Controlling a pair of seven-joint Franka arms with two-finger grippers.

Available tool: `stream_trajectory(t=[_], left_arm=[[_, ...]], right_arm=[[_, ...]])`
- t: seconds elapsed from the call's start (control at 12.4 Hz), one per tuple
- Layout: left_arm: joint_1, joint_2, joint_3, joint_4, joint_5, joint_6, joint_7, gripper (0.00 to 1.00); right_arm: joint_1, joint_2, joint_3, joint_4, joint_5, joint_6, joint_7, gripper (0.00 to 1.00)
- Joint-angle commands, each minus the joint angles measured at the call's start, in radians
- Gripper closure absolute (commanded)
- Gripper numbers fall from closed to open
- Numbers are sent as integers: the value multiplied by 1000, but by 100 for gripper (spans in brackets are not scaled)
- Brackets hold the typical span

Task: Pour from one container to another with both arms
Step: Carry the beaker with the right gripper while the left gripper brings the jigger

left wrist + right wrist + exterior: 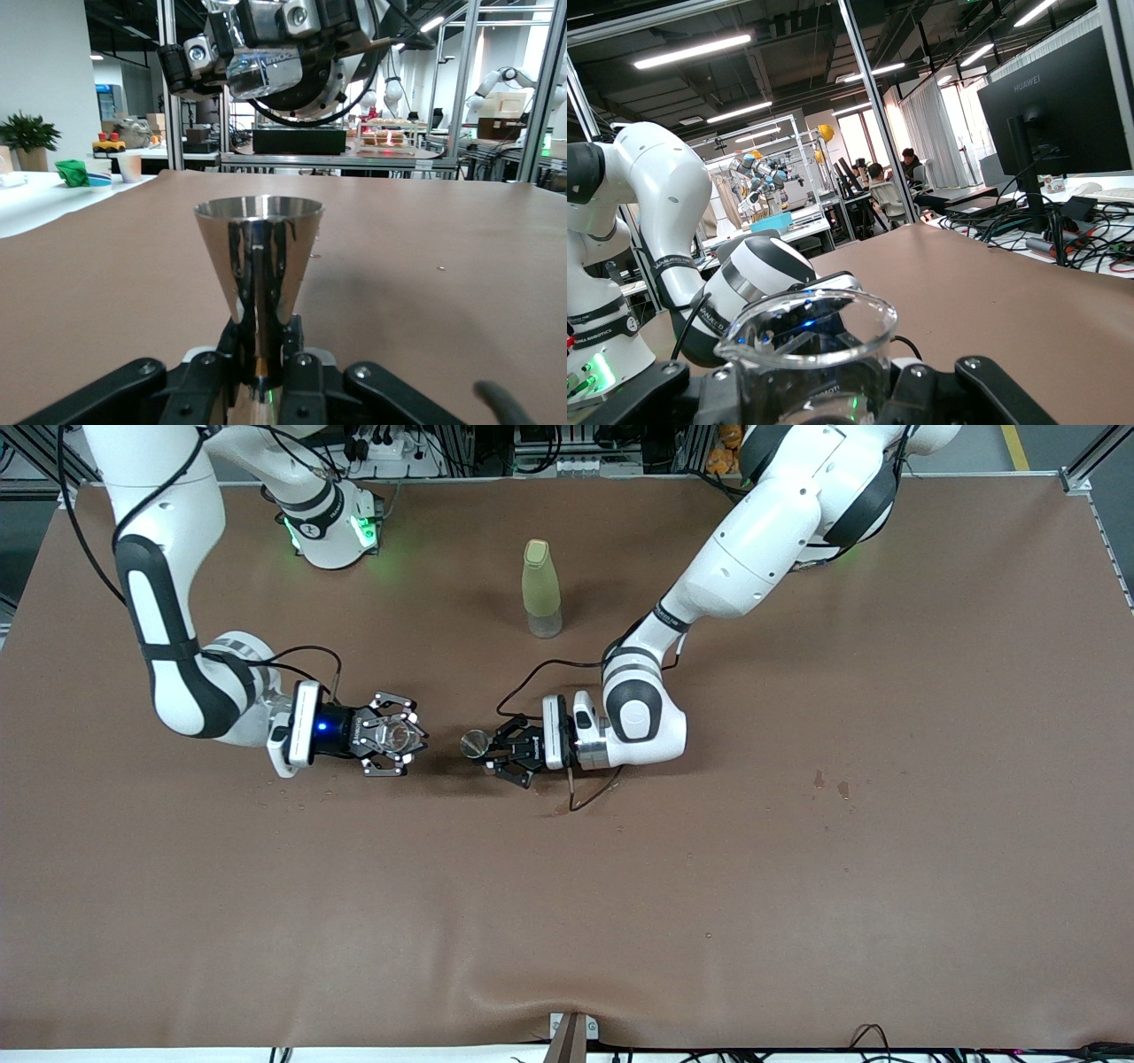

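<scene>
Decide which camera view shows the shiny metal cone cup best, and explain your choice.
The left wrist view: the metal cone cup fills the centre, upright in the left pincer, rim and taper plain. The front view shows only its round rim from above. The right wrist view does not show it; a glass beaker fills the foreground.

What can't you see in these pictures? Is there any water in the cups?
- Water in the glass beaker: right wrist view cuts off its bottom; too small in the front view.
- Inside the metal cup: left wrist view looks from the side, so its wall hides it.
- What's in the green bottle: frosted, front view only.
- Left gripper: its body is cut off in the left wrist view.
</scene>
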Motion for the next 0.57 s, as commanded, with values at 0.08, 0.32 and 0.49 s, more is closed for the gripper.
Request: stream_trajectory(t=[0.08,0.32,0.49], left_arm=[[-1,13,7,23,-39,-48,37,100],[-1,14,7,23,-40,-49,37,100],[0,14,7,21,-40,-60,37,100]], right_arm=[[64,-39,-8,-34,81,45,-1,100],[103,-37,1,-34,127,77,-11,100],[135,-32,3,-34,172,86,-30,100]])
